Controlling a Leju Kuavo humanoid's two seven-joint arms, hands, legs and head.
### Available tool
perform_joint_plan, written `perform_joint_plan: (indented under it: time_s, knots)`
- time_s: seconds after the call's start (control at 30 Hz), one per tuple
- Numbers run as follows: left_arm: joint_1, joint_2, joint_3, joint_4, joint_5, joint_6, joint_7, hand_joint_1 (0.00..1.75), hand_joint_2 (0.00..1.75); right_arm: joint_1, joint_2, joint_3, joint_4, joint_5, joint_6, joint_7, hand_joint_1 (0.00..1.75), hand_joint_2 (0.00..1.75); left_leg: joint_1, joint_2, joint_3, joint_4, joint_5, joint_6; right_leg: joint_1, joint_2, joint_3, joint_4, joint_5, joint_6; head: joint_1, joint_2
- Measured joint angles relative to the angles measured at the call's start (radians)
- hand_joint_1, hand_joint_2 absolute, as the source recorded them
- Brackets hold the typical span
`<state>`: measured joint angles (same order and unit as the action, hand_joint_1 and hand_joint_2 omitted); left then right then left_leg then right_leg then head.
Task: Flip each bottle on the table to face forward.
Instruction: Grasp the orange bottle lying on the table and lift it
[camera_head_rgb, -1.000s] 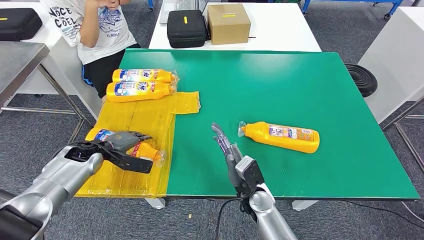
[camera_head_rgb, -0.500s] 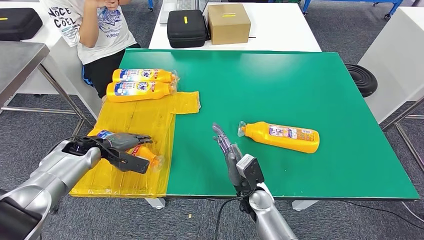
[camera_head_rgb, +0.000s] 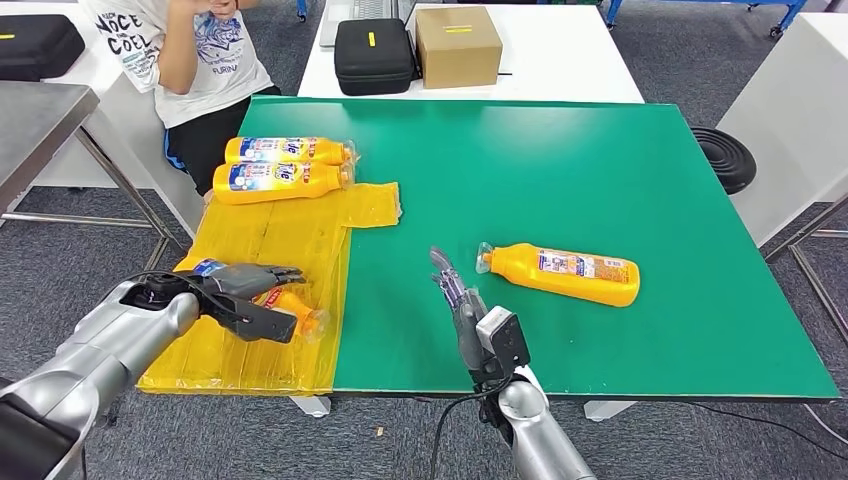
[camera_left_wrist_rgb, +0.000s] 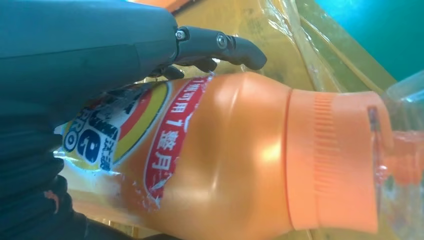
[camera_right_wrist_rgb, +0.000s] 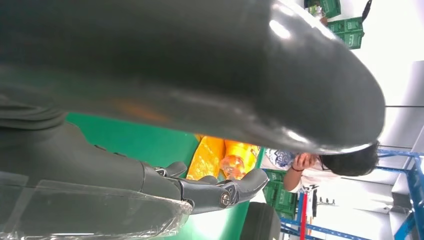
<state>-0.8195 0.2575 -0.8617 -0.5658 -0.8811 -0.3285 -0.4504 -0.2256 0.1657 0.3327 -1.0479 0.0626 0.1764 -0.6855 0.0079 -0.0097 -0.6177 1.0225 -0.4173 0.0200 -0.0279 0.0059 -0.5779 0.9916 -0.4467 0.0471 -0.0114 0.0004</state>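
At the table's front left, my left hand (camera_head_rgb: 243, 294) grips an orange bottle (camera_head_rgb: 297, 310) lying on the yellow plastic sheet (camera_head_rgb: 285, 240). The left wrist view shows that bottle (camera_left_wrist_rgb: 225, 160) close up, label with red and blue print showing, cap pointing right, dark fingers (camera_left_wrist_rgb: 220, 44) curled over it. A second orange bottle (camera_head_rgb: 566, 273) lies on the green table (camera_head_rgb: 600, 170), cap toward my right hand (camera_head_rgb: 456, 302). That hand stands edge-on with fingers straight, holding nothing, a short gap left of the cap. Two more bottles (camera_head_rgb: 288, 151) (camera_head_rgb: 280, 180) lie side by side at the back left, labels up.
A person (camera_head_rgb: 190, 60) in a white printed shirt sits at the table's back left corner, close to the two bottles. A black case (camera_head_rgb: 373, 55) and a cardboard box (camera_head_rgb: 456, 45) rest on the white table beyond. A black round object (camera_head_rgb: 722, 158) lies off the right edge.
My left hand and its bottle have shifted slightly to the front and left on the yellow sheet. The right hand has crept a little toward the lone bottle.
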Motion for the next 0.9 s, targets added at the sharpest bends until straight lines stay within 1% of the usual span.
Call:
perform_joint_plan:
  time_s: [0.23, 0.43, 0.67, 0.77, 0.9]
  knots:
    - [0.023, 0.025, 0.0, -0.067, 0.023, 0.016, 0.015, 0.0, 1.75, 0.001, -0.003, -0.001, 0.007, -0.024, 0.006, 0.009, 0.0, 0.0, 0.0, 0.0, -0.003, 0.0, 0.0, 0.0, 0.0, 0.0, -0.002, 0.0, 0.0, 0.0, 0.0, 0.0]
    - [0.036, 0.071, -0.008, -0.141, 0.022, -0.028, 0.009, 0.0, 1.75, 0.005, -0.007, -0.003, 0.016, -0.032, 0.007, 0.01, 0.0, 0.0, 0.001, 0.0, -0.004, 0.0, 0.0, 0.0, 0.001, 0.0, -0.005, 0.0, 0.0, 0.0, 0.0, 0.0]
    - [0.026, 0.171, -0.037, -0.257, 0.029, -0.133, -0.024, 0.0, 1.75, 0.017, -0.011, -0.013, 0.017, -0.042, 0.008, 0.01, 0.0, 0.0, 0.002, 0.001, -0.005, 0.0, 0.001, -0.001, 0.001, 0.0, -0.006, 0.0, 0.0, 0.0, 0.0, 0.0]
    - [0.024, 0.218, -0.051, -0.308, 0.041, -0.15, -0.033, 0.0, 1.75, 0.019, -0.013, -0.018, 0.017, -0.046, 0.008, 0.011, 0.0, 0.0, 0.002, 0.001, -0.005, 0.0, 0.001, -0.001, 0.002, 0.0, -0.006, 0.0, 0.0, 0.0, 0.0, 0.0]
    - [0.024, 0.27, -0.066, -0.37, 0.071, -0.151, -0.037, 0.0, 1.75, 0.022, -0.014, -0.023, 0.017, -0.048, 0.008, 0.011, 0.0, 0.0, 0.002, 0.001, -0.006, 0.0, 0.001, -0.001, 0.001, 0.0, -0.007, 0.0, 0.0, 0.0, 0.0, 0.0]
